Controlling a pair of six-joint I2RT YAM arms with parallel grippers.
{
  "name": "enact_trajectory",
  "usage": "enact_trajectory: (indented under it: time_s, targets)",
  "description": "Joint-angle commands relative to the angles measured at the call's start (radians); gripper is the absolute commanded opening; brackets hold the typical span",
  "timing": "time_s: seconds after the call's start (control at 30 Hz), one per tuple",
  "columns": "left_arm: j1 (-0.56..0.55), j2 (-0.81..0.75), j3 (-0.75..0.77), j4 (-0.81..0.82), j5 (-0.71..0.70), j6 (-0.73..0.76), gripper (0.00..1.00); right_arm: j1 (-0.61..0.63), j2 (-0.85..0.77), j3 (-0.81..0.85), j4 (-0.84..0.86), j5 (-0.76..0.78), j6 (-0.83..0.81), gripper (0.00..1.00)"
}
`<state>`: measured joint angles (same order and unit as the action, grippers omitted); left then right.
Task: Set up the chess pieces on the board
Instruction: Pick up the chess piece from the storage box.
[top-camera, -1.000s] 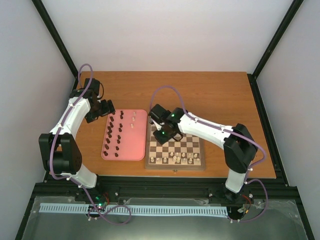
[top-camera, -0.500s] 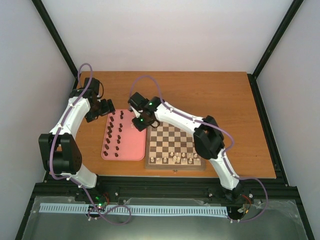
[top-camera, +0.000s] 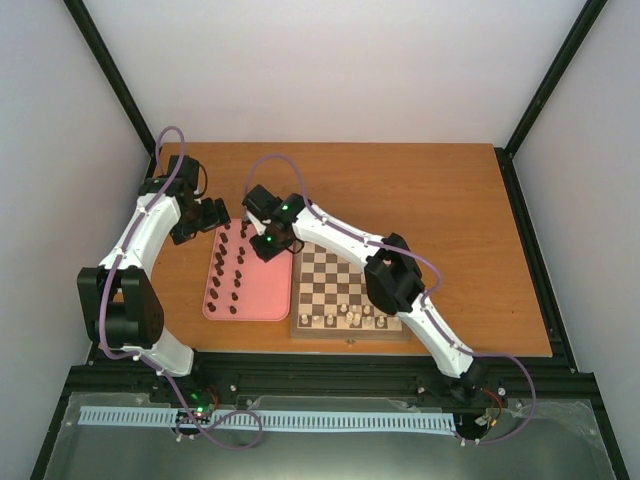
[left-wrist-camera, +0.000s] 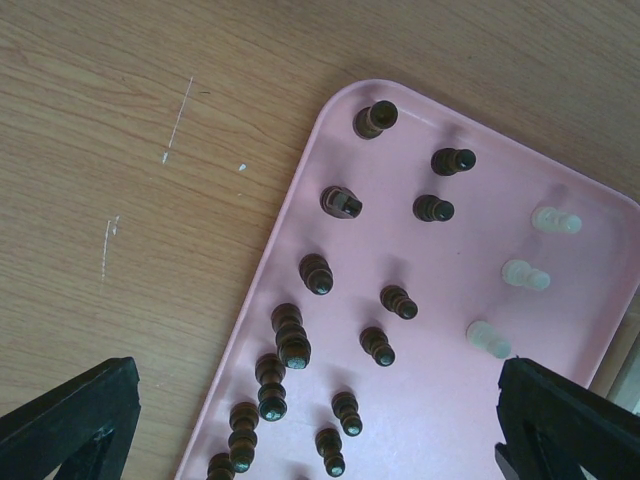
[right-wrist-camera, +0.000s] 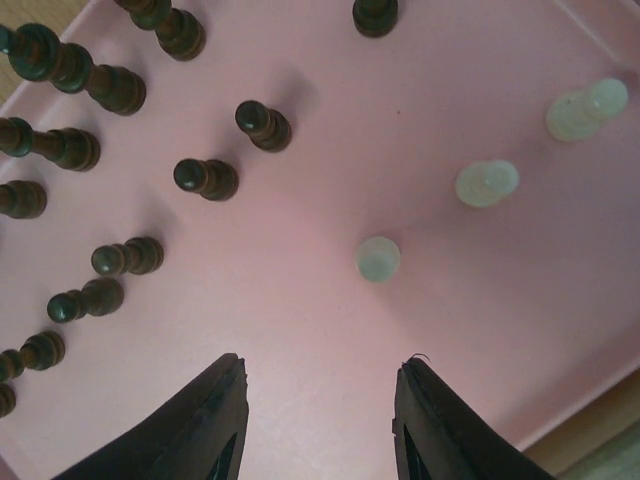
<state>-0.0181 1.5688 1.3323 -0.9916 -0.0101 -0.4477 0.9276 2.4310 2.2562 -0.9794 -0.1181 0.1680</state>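
Hovering over the pink tray (top-camera: 250, 314), the right gripper (top-camera: 268, 243) has its fingers apart with nothing between them. In its wrist view the right gripper (right-wrist-camera: 320, 385) looks down on bare pink floor (right-wrist-camera: 330, 130).

- A cream piece (right-wrist-camera: 379, 258) stands upright at 12 o'clock from the fingertips, not touched. Two more cream pieces (right-wrist-camera: 487, 184) stand toward 1–2 o'clock.
- Dark pieces (right-wrist-camera: 206, 178) are scattered from 9 to 11 o'clock in the right wrist view, all standing on the tray.
- The left gripper (top-camera: 215, 213) is released and holds nothing. It sits above the tray's 11 o'clock corner, partly over the table (top-camera: 450, 200). In its own view the fingers (left-wrist-camera: 70, 425) are spread wide.
- Seen from the left wrist, the tray (left-wrist-camera: 440, 350) holds dark pieces (left-wrist-camera: 316, 274) in loose columns.
- The board (top-camera: 345, 333) lies just beside the tray at 3 o'clock, edges near or touching; which one I cannot tell.
- Cream chess pieces (top-camera: 345, 318) stand along the board's 6 o'clock rows.
- The right arm's elbow covers part of the board toward 3 o'clock.
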Motion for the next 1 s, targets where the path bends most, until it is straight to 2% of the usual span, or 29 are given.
enact_trajectory:
  time_s: [0.0,0.6,0.83,0.97]
  targets:
    - [-0.003,0.000,0.038,0.001,0.009,0.012,1.00,0.008,0.058,0.058,-0.012,-0.007,-0.018,0.41]
    - [-0.003,0.000,0.031,0.002,0.006,0.010,1.00,-0.019,0.166,0.155,0.028,0.022,-0.007,0.41]
    - [-0.003,0.013,0.037,0.002,0.009,0.010,1.00,-0.026,0.174,0.157,0.047,0.020,-0.011,0.37]
    - [-0.002,0.021,0.039,0.003,0.010,0.010,1.00,-0.028,0.179,0.158,0.048,0.008,-0.012,0.31]
